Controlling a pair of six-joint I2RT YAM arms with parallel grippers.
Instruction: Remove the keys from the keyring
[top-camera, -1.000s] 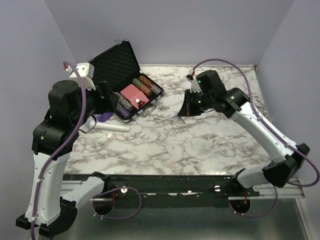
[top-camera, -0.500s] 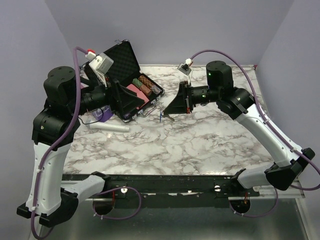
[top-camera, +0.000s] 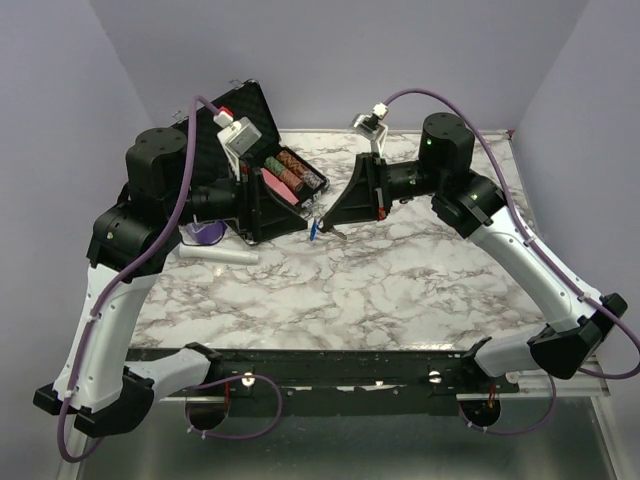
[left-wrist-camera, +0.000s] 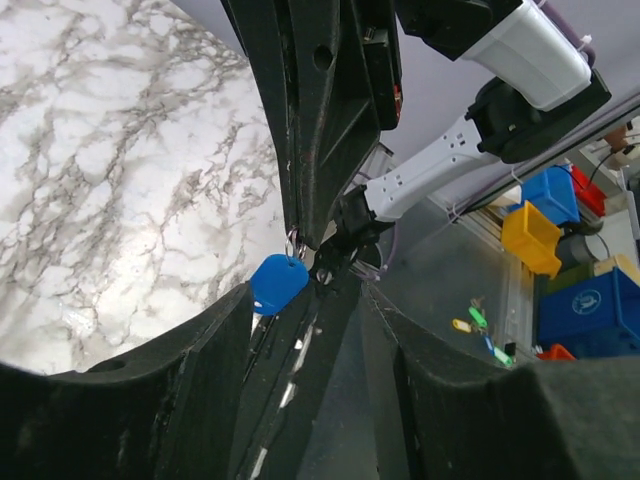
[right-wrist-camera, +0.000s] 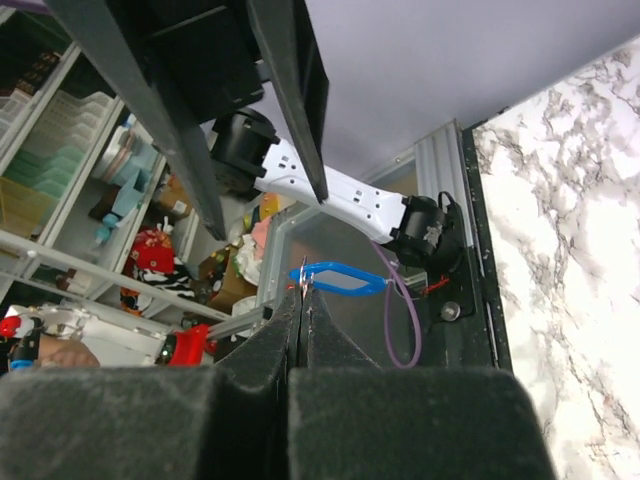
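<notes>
My right gripper (top-camera: 331, 229) is held above the marble table (top-camera: 400, 290), shut on the thin metal keyring (right-wrist-camera: 304, 287). The blue tag (top-camera: 314, 230) hangs from its tip. In the right wrist view the tag (right-wrist-camera: 341, 278) sticks out sideways from the closed fingertips. A metal key blade sticks out past the fingertips, but I cannot make out any other keys. My left gripper (top-camera: 298, 222) is open and faces the right one from the left. In the left wrist view the tag (left-wrist-camera: 278, 283) sits by the tip of the left finger (left-wrist-camera: 150, 400), with the right gripper's fingers (left-wrist-camera: 320, 150) just beyond.
An open black case (top-camera: 232, 125) with poker chips (top-camera: 290, 168) stands at the back left, behind my left gripper. A purple item (top-camera: 206, 234) and a white cylinder (top-camera: 222, 256) lie on the table left of the grippers.
The left arm swung right and its open gripper closed in on the tag. The right gripper, with the keyring, shifted slightly left toward it and stays raised off the table.
</notes>
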